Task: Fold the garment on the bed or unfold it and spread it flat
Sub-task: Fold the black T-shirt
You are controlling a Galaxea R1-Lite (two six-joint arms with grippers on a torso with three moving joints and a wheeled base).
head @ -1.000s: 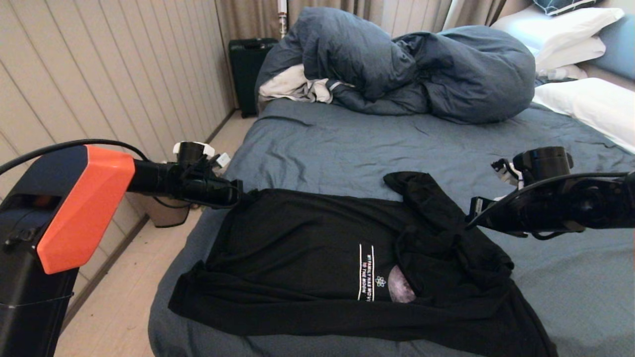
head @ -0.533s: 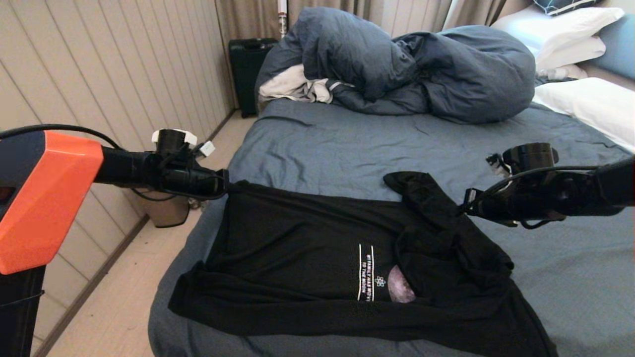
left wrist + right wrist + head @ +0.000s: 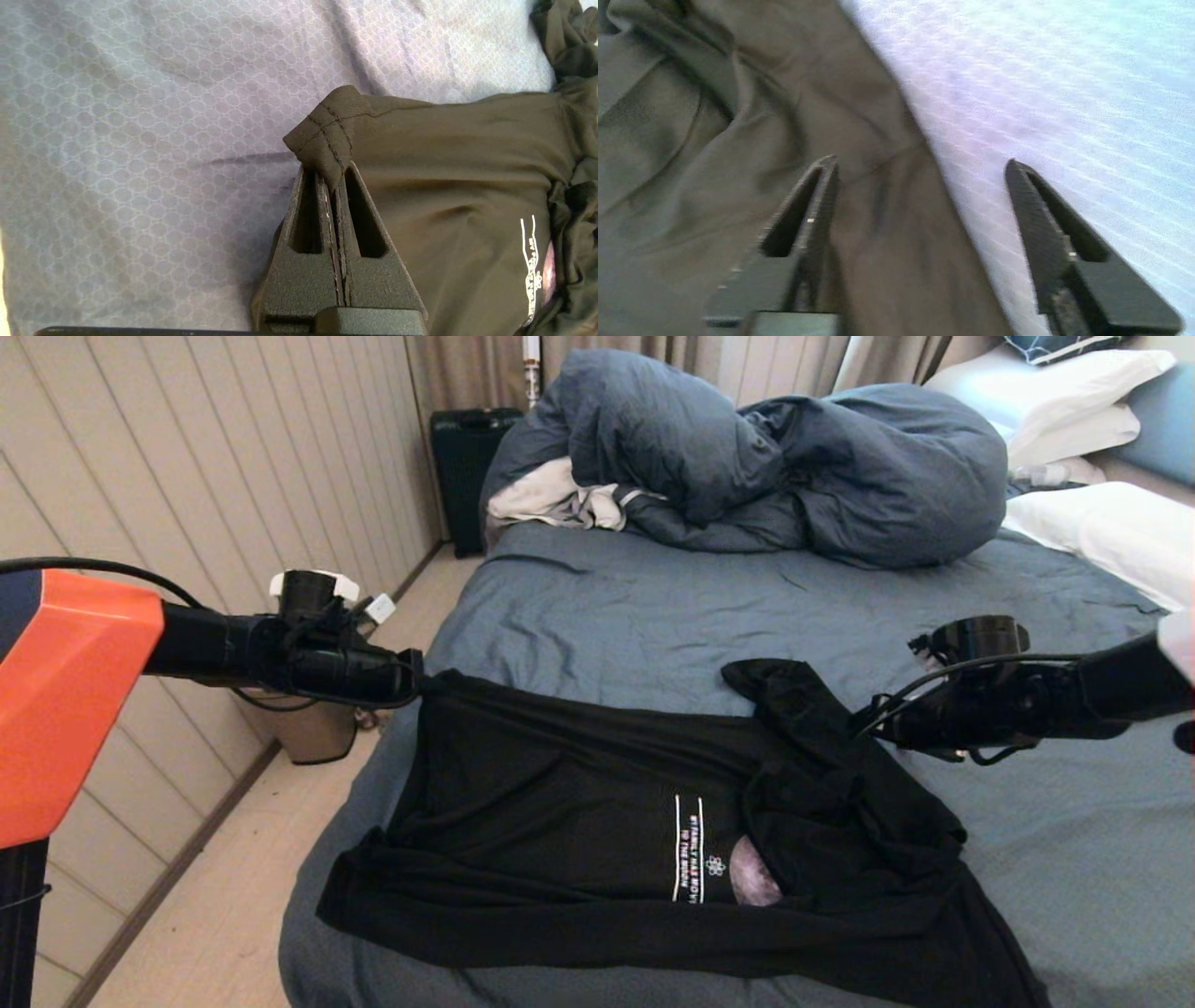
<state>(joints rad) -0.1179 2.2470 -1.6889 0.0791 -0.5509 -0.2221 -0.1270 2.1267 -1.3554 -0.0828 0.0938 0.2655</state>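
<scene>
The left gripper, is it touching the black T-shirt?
Touching. In the left wrist view the left gripper is shut on a stitched corner of the T-shirt, with the cloth pinched between its fingers.

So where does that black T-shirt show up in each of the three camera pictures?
Head view: the black T-shirt lies across the near part of the bed, between both arms.
Left wrist view: its stitched corner is pinched in the shut left gripper.
Right wrist view: crumpled fabric lies under the open right gripper.
Shared landmark: the slate-blue sheet; the white lettering shows in head and left wrist views.
</scene>
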